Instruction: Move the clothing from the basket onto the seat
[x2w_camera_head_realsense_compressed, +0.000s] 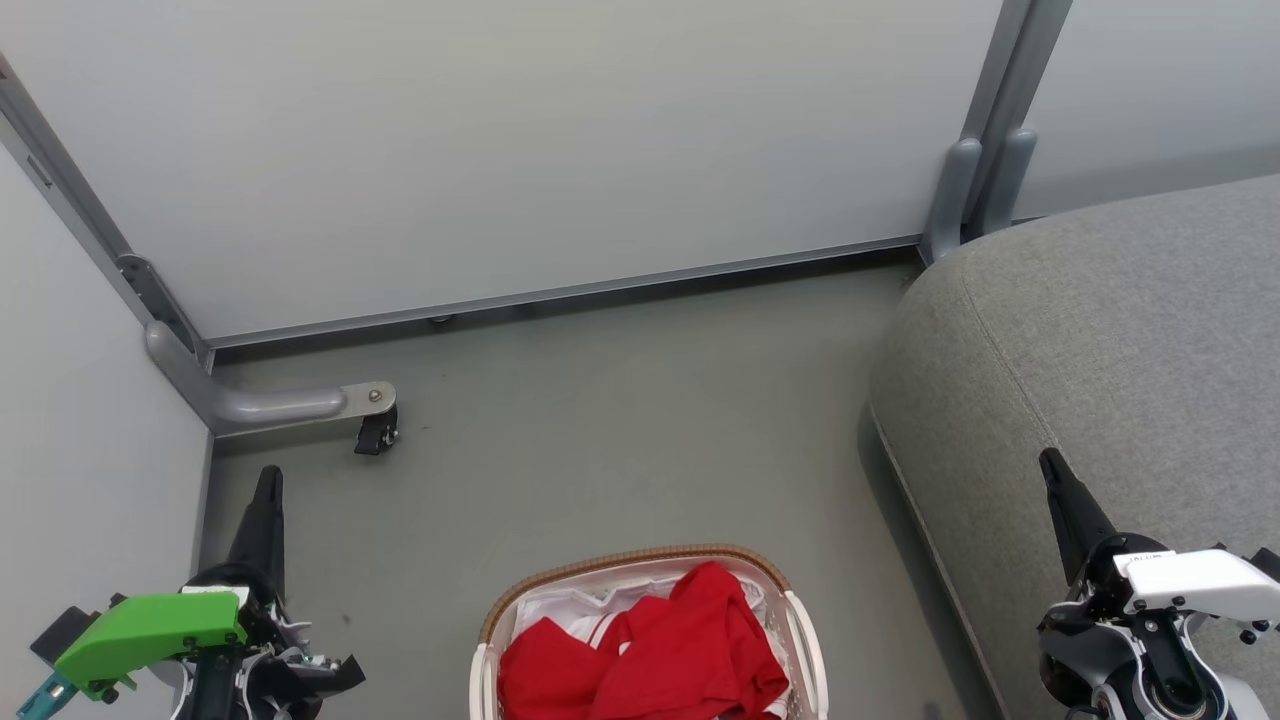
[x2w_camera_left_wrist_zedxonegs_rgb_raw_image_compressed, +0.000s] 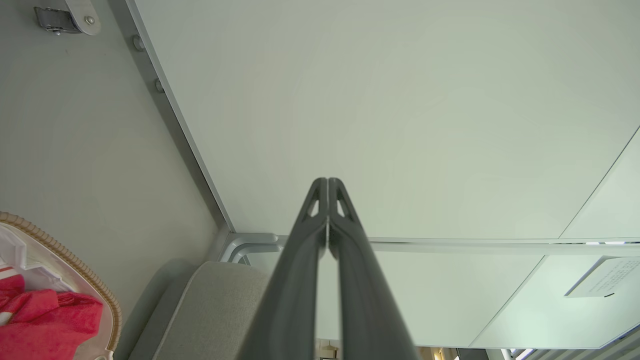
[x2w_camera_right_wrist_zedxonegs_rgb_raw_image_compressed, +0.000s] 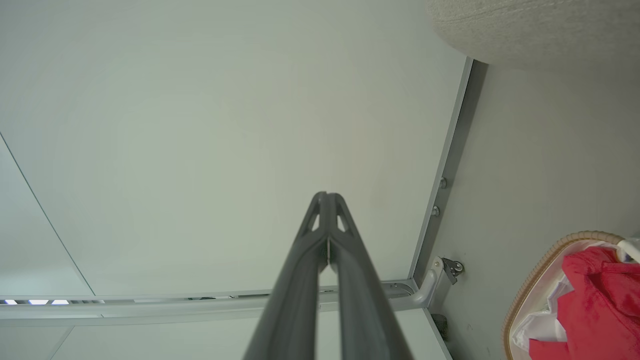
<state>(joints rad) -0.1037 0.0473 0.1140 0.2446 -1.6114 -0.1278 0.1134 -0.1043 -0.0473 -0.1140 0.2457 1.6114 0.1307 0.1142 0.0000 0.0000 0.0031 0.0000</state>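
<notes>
Closest to us are our two grippers: left gripper (x2w_camera_head_realsense_compressed: 268, 478) at lower left, right gripper (x2w_camera_head_realsense_compressed: 1050, 462) at lower right, each w/ its dark fingers pressed together, pinching nothing. Between them, at the bottom edge of the head cam view, the basket (x2w_camera_head_realsense_compressed: 620, 560) stands on the floor (x2w_camera_head_realsense_compressed: 620, 420), and the clothing (x2w_camera_head_realsense_compressed: 660, 650) lies heaped inside it on top of a white liner (x2w_camera_head_realsense_compressed: 565, 605).

We judge the clothing light, soft & limp: it'll sag and trail once lifted, so no stiff edge to hold. Best hold, we reckon, is the raised fold at the top of the heap, pinched deep enough to catch fabric but not the liner.

To the basket's right the seat (x2w_camera_head_realsense_compressed: 1100, 330) is near, so the left arm looks handier. In the way: basket rim, where trailing cloth may snag, and the seat's rounded front edge, which the load must clear. Well apart, back and left: partition panels (x2w_camera_head_realsense_compressed: 500, 150) & a caster foot (x2w_camera_head_realsense_compressed: 377, 432), no bother.
</notes>
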